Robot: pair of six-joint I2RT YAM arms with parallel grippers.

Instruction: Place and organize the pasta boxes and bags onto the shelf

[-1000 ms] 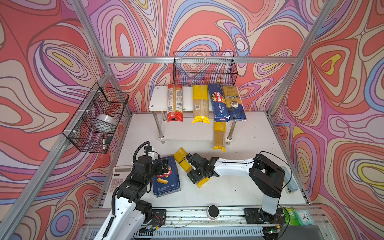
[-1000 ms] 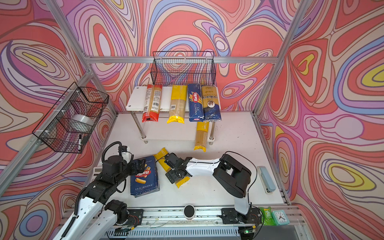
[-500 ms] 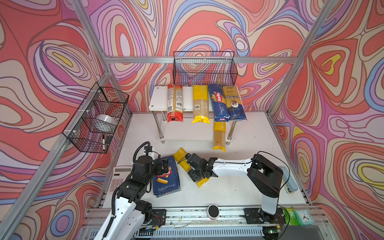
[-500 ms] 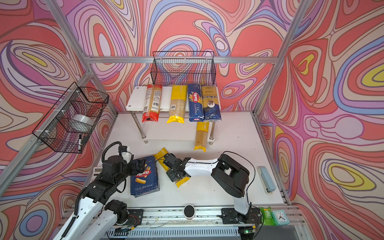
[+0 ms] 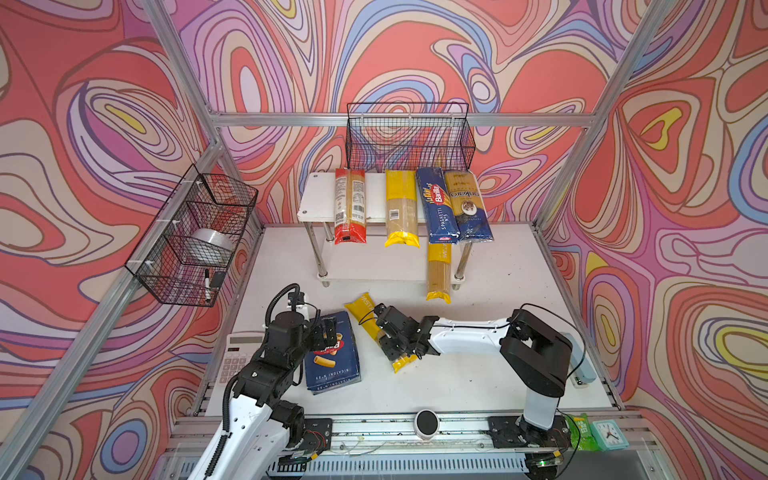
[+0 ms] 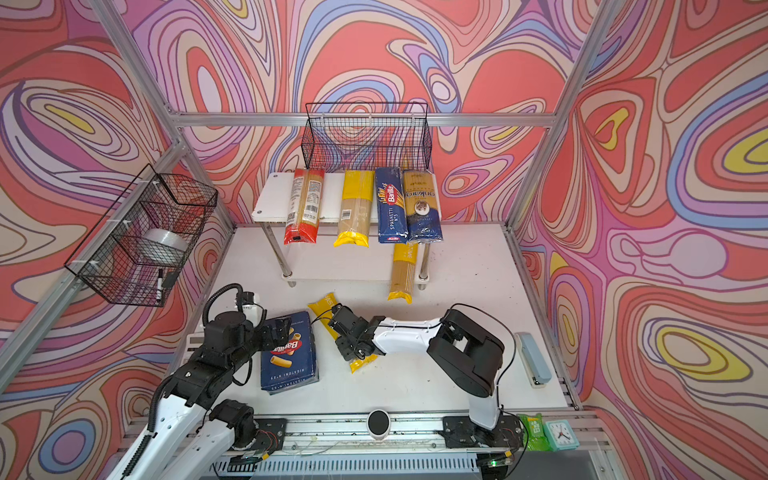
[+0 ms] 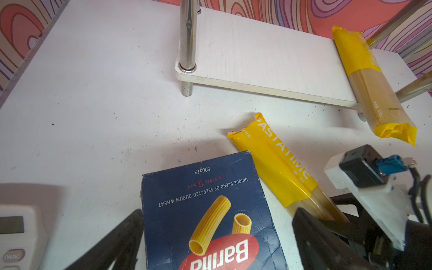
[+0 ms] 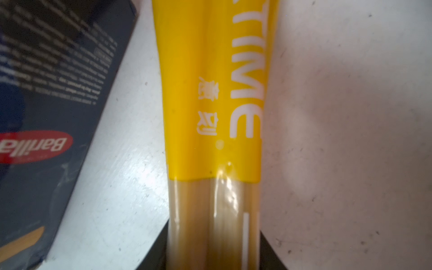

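- My right gripper sits across the middle of the loose bag, the only yellow pack lying on the counter. In the right wrist view both fingers lie against its sides. I read the gripper as narrowed onto the bag, though I cannot tell how firm the squeeze is.
- The bag lies flat near the counter's middle. Its long axis is slanted, with one yellow end toward the far-left corner and the other toward the near edge. My fingers cross its short axis.
- The shelf stands at the far edge, straight beyond the bag. I judge the coming move turns on lifting the bag and swinging it until it runs far-to-near, like the packs already stored.
- The top board carries four packs side by side, their near ends overhanging: red bag, yellow bag, spaghetti box and gold-and-navy bag.
- The lower board holds one yellow bag at its right end, poking past the front. The rest of that board is bare, so it is the roomier target.
- My left gripper is spread wide, hovering well above the rigatoni box. The box lies flat just left of the loose bag.
- The left-wall basket holds a tape roll and a marker. I see nothing in the back-wall basket.
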